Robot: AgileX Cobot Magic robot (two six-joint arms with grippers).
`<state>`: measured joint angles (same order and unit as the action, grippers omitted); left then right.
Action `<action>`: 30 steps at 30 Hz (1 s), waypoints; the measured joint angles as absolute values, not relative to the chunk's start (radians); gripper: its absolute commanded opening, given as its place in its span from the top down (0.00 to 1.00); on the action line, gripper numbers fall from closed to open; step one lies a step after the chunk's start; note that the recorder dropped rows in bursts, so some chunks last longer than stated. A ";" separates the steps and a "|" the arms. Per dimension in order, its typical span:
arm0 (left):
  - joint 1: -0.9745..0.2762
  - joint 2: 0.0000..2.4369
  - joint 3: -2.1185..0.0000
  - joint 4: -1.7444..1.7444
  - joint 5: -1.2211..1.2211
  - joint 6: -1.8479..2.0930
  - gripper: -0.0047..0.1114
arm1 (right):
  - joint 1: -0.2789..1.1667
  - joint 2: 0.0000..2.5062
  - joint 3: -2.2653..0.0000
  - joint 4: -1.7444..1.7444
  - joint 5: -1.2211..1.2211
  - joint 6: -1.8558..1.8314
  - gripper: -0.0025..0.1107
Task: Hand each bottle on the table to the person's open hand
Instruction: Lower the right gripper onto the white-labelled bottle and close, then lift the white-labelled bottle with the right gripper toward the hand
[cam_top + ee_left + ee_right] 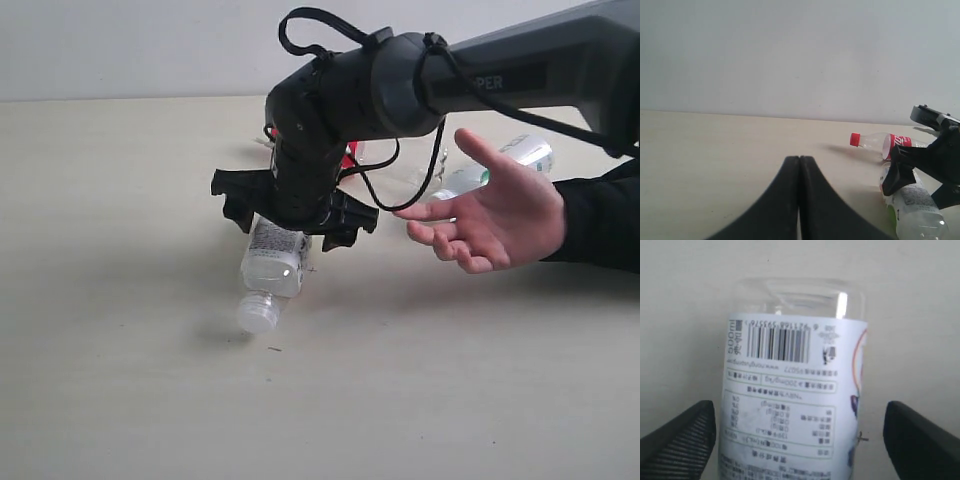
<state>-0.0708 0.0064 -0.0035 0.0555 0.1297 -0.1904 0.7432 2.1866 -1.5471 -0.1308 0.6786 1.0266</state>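
Note:
A clear bottle with a white cap and white label (272, 265) lies on the pale table (120, 350), cap toward the camera. My right gripper (290, 225) reaches in from the right and hangs over its body. In the right wrist view the gripper (800, 427) is open, with the label (790, 390) between the fingers (685, 437) and a gap showing on each side. The slim clear bottle with red cap and label (880, 142) lies behind it. My left gripper (800, 160) is shut on nothing, high over bare table. I can pick out the green-white labelled bottle behind the person's hand.
A person's open hand (500, 215), palm up, is held just right of my right gripper, a little above the table. Behind the hand lie a green-white labelled bottle (468, 180) and the clear base end of the red-labelled bottle (525, 152). A pale wall rises behind the table.

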 measured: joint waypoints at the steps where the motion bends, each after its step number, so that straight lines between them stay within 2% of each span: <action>1: -0.071 0.006 -0.003 0.055 0.130 -0.190 0.96 | 0.743 2.193 -1.547 -0.131 0.677 1.027 0.23; 3: -0.071 0.006 -0.003 0.055 0.130 -0.190 0.96 | 0.743 2.196 -1.547 -0.139 0.672 1.022 0.26; 5: -0.071 0.006 -0.003 0.055 0.130 -0.190 0.96 | 0.743 2.196 -1.547 -0.143 0.668 1.010 0.34; 16: -0.071 0.006 -0.003 0.055 0.130 -0.190 0.96 | 0.743 2.196 -1.547 -0.137 0.661 0.973 0.98; 30: -0.071 0.006 -0.003 0.055 0.130 -0.190 0.96 | 0.743 2.111 -1.547 -0.047 0.636 0.764 0.98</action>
